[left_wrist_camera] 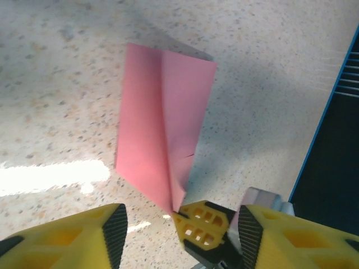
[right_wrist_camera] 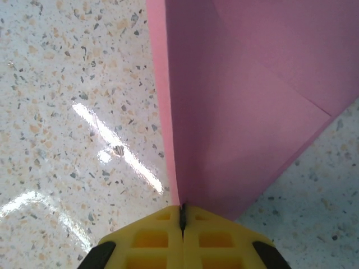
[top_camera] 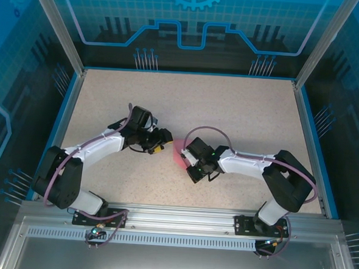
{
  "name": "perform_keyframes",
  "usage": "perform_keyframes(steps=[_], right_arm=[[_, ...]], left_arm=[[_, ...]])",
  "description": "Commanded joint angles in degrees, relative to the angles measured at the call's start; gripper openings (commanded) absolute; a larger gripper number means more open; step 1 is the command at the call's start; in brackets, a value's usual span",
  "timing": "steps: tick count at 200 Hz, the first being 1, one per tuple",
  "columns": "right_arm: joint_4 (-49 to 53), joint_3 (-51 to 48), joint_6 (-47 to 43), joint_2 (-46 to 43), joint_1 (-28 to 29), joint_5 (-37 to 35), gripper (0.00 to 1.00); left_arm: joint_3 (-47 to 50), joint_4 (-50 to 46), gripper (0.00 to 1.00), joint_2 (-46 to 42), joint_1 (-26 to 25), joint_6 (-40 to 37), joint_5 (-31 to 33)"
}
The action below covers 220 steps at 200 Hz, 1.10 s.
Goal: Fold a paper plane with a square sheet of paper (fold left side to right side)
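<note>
Near the middle of the tabletop [top_camera: 229,113], a bit toward the near edge: a pink paper plane [top_camera: 179,154], right between the two grippers. Folded into a slim shape, with one long crease down the middle, wide at one end and pointy at the other.

Pinched at the pointy end by the right gripper [top_camera: 186,152]. Yellow fingers [right_wrist_camera: 151,241] squeezed tight together on the thin paper, with no gap at all.

From the right wrist: paper plane [right_wrist_camera: 241,101] going up and away from the pinch, one long straight edge on the left, speckled tabletop on both sides.

From the left wrist: paper plane [left_wrist_camera: 162,123] spread out ahead, wide end far away, tip down at the right gripper [left_wrist_camera: 196,222]. Dark shadow along the far edge of the paper. Flat on the tabletop or lifted a little? Hard to tell.

Just beside the paper, on its left: the left gripper [top_camera: 165,143], spread wide, holding nothing. Big gap between its two yellow fingers [left_wrist_camera: 73,238], with the pinched tip beyond and below that gap, not touched by them.
</note>
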State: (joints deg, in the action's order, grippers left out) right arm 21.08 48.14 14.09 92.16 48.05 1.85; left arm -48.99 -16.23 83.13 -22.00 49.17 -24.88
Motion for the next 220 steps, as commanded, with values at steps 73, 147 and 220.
perform_keyframes(steps=[73,147,220], right_arm=[[-5.86,-3.76,1.60,-2.16,-6.57,17.02,0.00],[-8.17,-5.91,2.34,-1.81,-10.10,22.58,0.00],[-9.38,-6.95,2.87,-1.29,-12.45,25.52,0.03]], left_arm=[[1.99,6.63,0.42,6.64,-2.83,0.92,-4.18],[-3.27,10.03,0.40,16.26,-6.96,2.08,-4.67],[-5.98,10.15,0.42,21.16,-8.20,2.20,-4.39]])
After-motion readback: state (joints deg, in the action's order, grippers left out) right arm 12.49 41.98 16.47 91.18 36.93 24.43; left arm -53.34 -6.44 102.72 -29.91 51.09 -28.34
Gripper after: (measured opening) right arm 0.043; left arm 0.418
